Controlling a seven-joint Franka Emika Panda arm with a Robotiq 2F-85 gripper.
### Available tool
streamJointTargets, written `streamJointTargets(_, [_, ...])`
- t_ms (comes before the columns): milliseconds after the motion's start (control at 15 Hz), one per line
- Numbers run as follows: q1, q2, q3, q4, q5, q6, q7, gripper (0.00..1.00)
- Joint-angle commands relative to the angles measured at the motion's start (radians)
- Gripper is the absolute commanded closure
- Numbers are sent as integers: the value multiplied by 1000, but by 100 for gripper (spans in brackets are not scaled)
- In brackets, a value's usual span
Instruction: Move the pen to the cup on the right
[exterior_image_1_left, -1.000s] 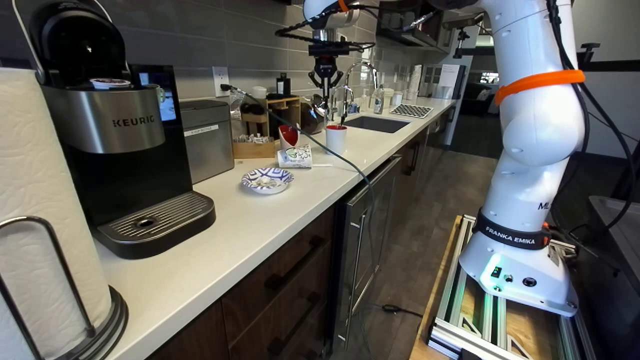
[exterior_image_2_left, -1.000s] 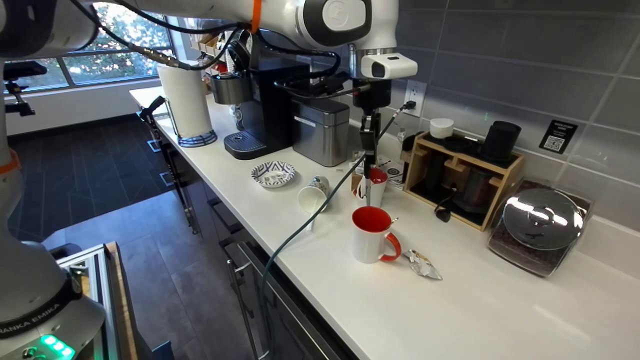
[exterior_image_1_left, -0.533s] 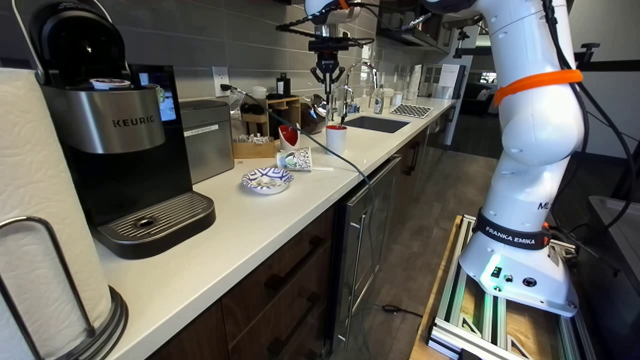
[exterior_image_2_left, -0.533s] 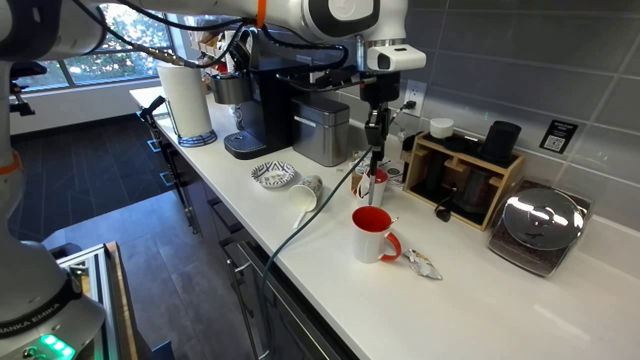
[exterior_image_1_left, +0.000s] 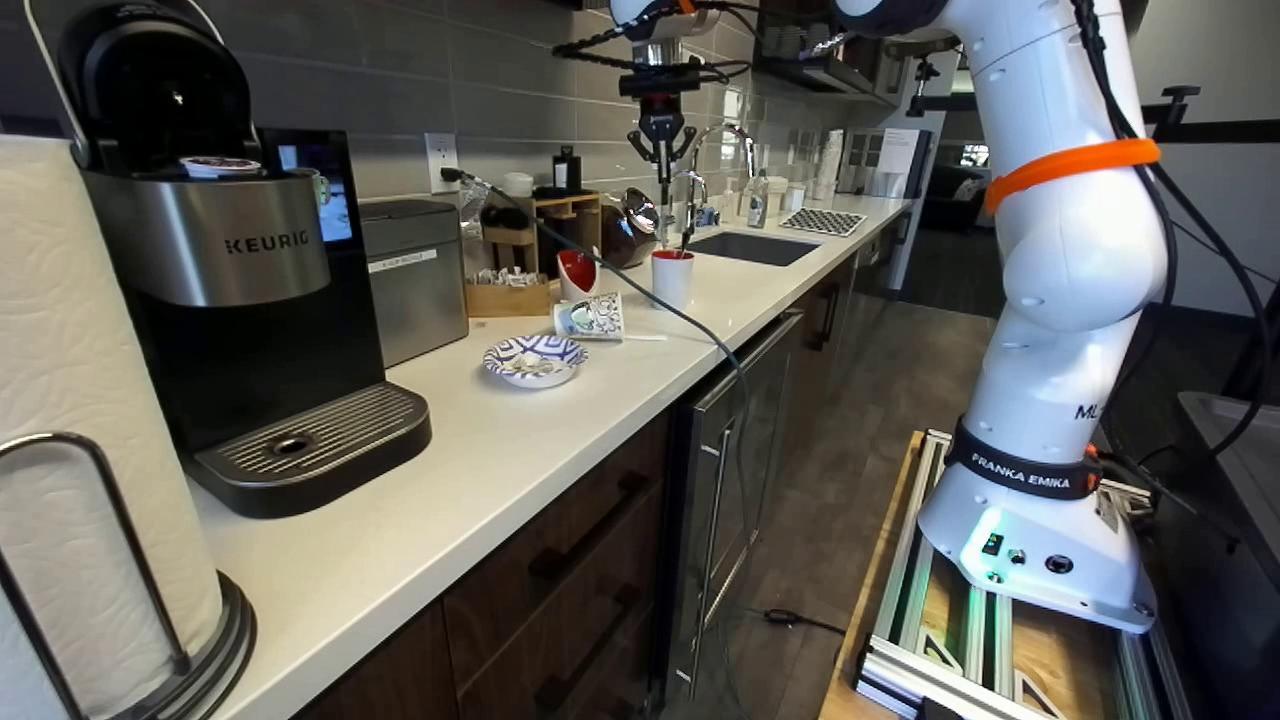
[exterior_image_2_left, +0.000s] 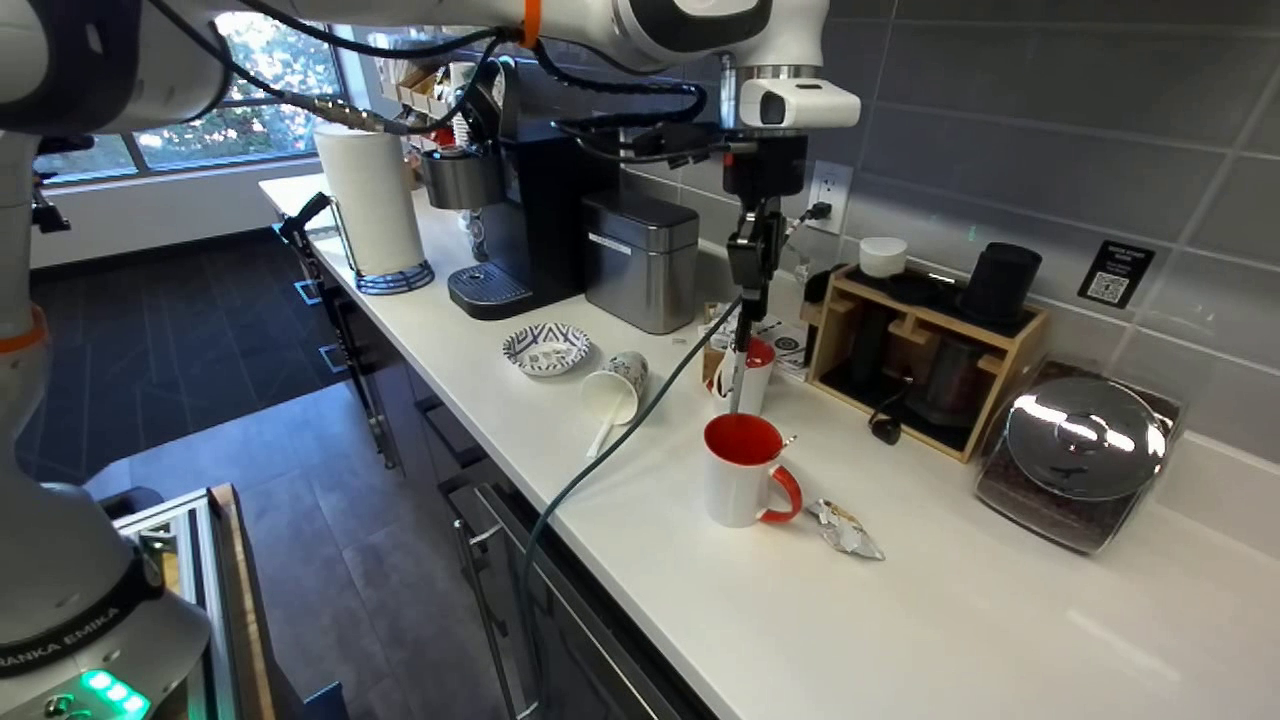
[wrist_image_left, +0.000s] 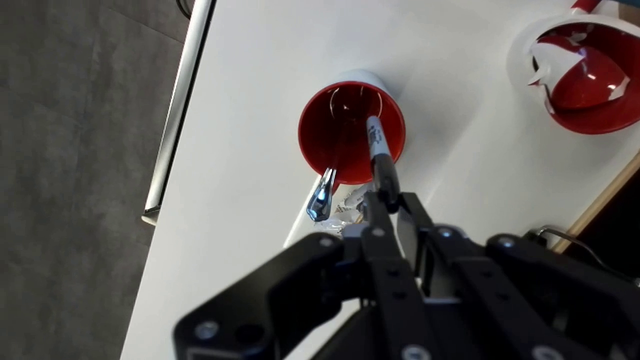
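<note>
Fingers (wrist_image_left: 384, 245) pinch the pen (wrist_image_left: 382, 159) by its dark end, other end pointing down over the mouth of the red-lined mug (exterior_image_2_left: 730, 495), presumably the target cup. Grasp and carry look mostly done; lowering and letting go remain. Can't tell whether the tip is below the rim; pen's gripped end partly hidden, mug bottom dim, second mug (wrist_image_left: 600, 120) cut off in wrist view.

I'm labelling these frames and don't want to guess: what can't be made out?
Pen: upper end hidden by the gripper in the wrist view; its print too small to read there.
Utensil: lower end hidden by the mug in both exterior views.
Other mug: cut off by the wrist view's right edge.
Wrapper: partly hidden by the gripper in the wrist view.
</note>
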Motion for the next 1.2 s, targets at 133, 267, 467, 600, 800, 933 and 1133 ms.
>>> streamJointTargets(133, [6,73,-15,47,-22,-27,57,94])
streamJointTargets(267, [7,86,-17,55,-23,-31,73,63])
streamJointTargets(467, [9,75,-12,53,-14,-33,71,43])
streamJointTargets(600, [17,40,-6,26,-21,-29,39,27])
streamJointTargets(800, [26,-46,23,-68,-24,16,-132,5])
streamJointTargets(933, [30,-110,38,-153,-20,69,-226,0])
streamJointTargets(1133, [15,-210,53,-299,-5,171,-390,0])
